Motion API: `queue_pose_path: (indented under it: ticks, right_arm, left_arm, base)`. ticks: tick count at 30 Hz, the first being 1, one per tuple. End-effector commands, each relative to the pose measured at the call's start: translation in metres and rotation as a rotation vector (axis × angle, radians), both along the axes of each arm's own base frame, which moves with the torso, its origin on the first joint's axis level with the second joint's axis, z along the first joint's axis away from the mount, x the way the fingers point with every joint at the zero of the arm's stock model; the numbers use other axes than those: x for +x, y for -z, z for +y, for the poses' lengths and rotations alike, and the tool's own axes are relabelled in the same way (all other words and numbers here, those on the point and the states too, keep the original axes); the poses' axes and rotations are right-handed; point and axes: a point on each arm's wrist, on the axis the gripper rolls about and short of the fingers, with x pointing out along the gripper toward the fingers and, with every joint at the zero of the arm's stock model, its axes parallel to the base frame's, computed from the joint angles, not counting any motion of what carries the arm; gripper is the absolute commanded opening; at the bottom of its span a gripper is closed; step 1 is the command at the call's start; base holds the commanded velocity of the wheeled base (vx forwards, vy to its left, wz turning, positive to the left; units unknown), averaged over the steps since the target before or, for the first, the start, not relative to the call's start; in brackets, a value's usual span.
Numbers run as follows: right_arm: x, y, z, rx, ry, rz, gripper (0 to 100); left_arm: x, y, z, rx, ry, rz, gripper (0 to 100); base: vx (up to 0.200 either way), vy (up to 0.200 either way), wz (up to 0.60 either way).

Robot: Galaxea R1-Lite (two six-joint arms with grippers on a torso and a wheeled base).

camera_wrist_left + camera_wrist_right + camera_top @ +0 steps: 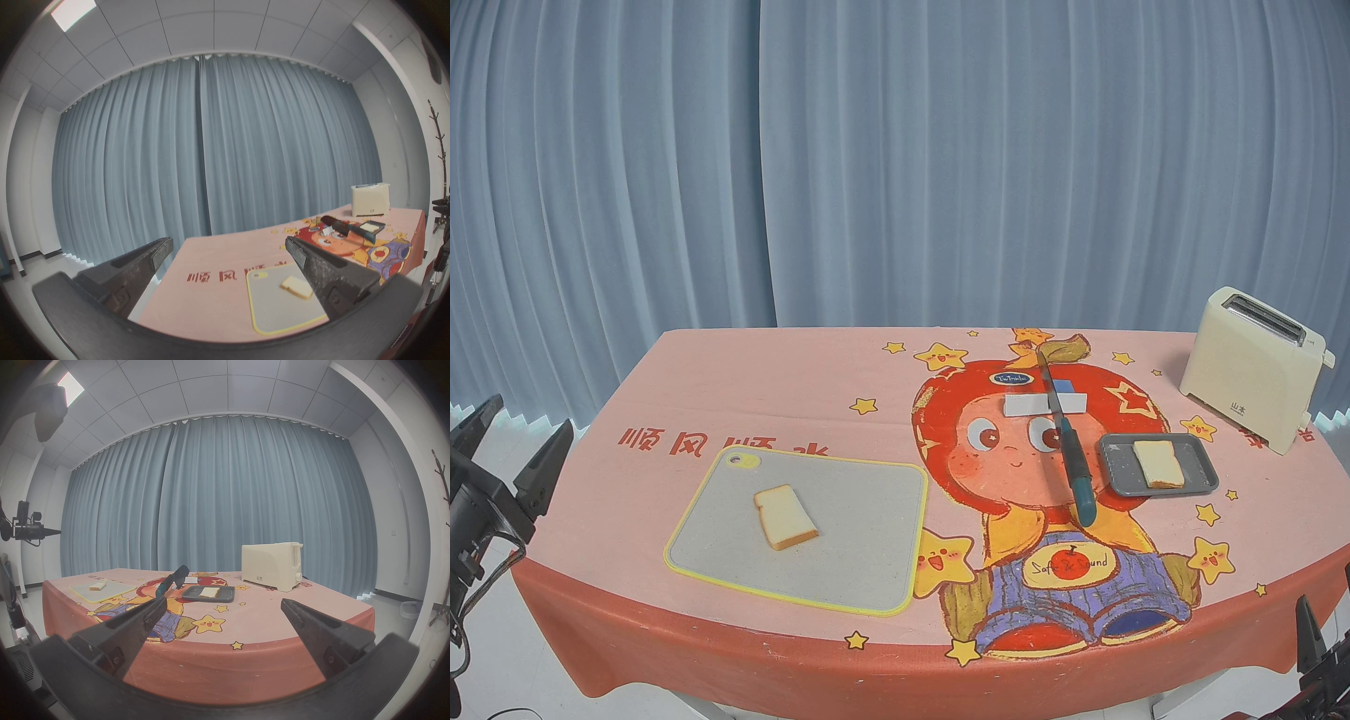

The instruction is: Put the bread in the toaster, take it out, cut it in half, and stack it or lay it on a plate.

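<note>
Your backdrop is a blue-grey curtain (900, 159) running the full width behind the table, with a tiled ceiling and white walls in the wrist views.

The table (731, 384) carries a pink cloth printed with a cartoon child and stars. Its near edge is rounded, and the cloth hangs over it. The far-left stretch of cloth is bare, and so is the strip between the cutting board and the knife.

Your left gripper (228, 243) sits off the table's left edge, above the tabletop, with its fingers spread wide and nothing between them. Your right gripper (224, 603) sits off the near right corner, also spread and holding nothing. In the head view it is cut off by the frame.

The grey, yellow-rimmed cutting board (862, 525) lies near the front-left edge.

The cream toaster (1247, 375) stands at the far right corner, close to the table's edge. You cannot see into its slots.

The dark tray (1116, 469) lies in front of the toaster, a little apart from it.

The knife (1073, 459) lies just beside the tray's left side, with its teal handle toward you. Its blade crosses a small white and blue block (1027, 405), and part of the block is hidden under it.

One bread slice (785, 517) lies flat near the middle of the board. A second slice (1159, 463) lies flat on the tray.
</note>
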Motion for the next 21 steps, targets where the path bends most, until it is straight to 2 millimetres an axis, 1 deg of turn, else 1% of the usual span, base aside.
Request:
queue_pose_path:
  ticks: [1, 6, 12, 16, 21]
  right_arm:
    - [0.0, 0.005, 0.0, 0.0, 0.0, 0.001, 100]
    - [0.0, 0.005, 0.0, 0.0, 0.0, 0.001, 100]
    - [0.0, 0.005, 0.0, 0.0, 0.0, 0.001, 100]
    - [0.0, 0.005, 0.0, 0.0, 0.0, 0.001, 100]
    - [0.0, 0.005, 0.0, 0.0, 0.0, 0.001, 100]
  left_arm:
    - [0.008, -0.003, 0.003, 0.015, -0.021, 0.055, 100]
    - [0.009, -0.001, 0.002, 0.018, -0.015, 0.113, 100]
    - [0.014, -0.006, 0.002, 0.017, -0.016, 0.113, 100]
    - [0.026, -0.02, 0.002, 0.016, -0.017, 0.086, 100]
    - [0.029, -0.025, 0.002, 0.016, -0.014, 0.074, 100]
  base:
    - [0.0, 0.0, 0.0]
    - [0.0, 0.0, 0.0]
    - [0.0, 0.0, 0.0]
    - [0.0, 0.0, 0.0]
    - [0.0, 0.0, 0.0]
